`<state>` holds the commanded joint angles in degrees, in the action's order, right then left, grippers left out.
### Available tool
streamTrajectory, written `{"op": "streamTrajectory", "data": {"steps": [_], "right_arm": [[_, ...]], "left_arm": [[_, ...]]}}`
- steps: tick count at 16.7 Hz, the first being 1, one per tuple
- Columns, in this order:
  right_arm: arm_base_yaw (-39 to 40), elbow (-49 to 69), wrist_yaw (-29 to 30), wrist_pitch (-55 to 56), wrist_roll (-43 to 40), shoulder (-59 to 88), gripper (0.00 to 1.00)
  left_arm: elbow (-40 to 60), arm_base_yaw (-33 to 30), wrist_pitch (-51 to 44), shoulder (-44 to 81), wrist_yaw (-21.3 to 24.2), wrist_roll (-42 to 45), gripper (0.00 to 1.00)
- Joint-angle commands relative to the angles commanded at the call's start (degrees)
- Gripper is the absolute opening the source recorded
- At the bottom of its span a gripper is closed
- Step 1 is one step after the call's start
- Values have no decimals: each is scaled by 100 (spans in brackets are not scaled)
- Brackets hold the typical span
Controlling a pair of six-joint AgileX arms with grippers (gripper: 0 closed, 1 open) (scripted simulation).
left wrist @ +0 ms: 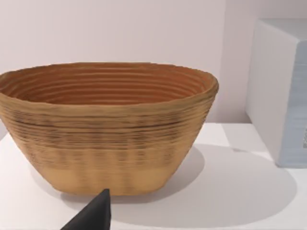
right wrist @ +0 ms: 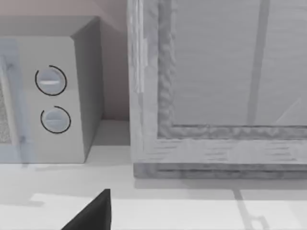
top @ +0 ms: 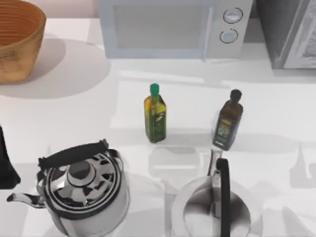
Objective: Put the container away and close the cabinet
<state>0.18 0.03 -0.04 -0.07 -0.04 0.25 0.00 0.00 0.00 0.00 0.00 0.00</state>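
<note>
A grey cabinet [top: 289,34] stands at the table's back right corner, and its framed front [right wrist: 216,96] faces my right wrist camera. I cannot tell whether its door stands open. A green-capped oil bottle [top: 155,114] and a dark-capped bottle [top: 228,121] stand upright mid-table. Which thing is the container I cannot tell. My left arm [top: 6,165] sits at the table's left edge, and the left gripper [left wrist: 93,213] points at a woven basket [left wrist: 108,127]. My right gripper [right wrist: 91,213] is a dark tip low in its wrist view, well short of the cabinet.
A white microwave [top: 173,27] stands at the back centre, with the basket [top: 17,39] at the back left. Two steel kettles, one at the front left [top: 81,190] and one at the front centre [top: 215,205], crowd the near edge. Bare tabletop [top: 276,98] lies before the cabinet.
</note>
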Motion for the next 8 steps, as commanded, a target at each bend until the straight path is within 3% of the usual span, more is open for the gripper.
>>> {"op": "streamTrajectory", "data": {"steps": [4, 8], "right_arm": [[-343, 125, -306, 363, 5, 378, 100], [-1340, 477, -1262, 1506, 27, 1713, 100]], "left_arm": [[0, 0, 0, 0, 0, 0, 100], [0, 0, 0, 0, 0, 0, 100]]}}
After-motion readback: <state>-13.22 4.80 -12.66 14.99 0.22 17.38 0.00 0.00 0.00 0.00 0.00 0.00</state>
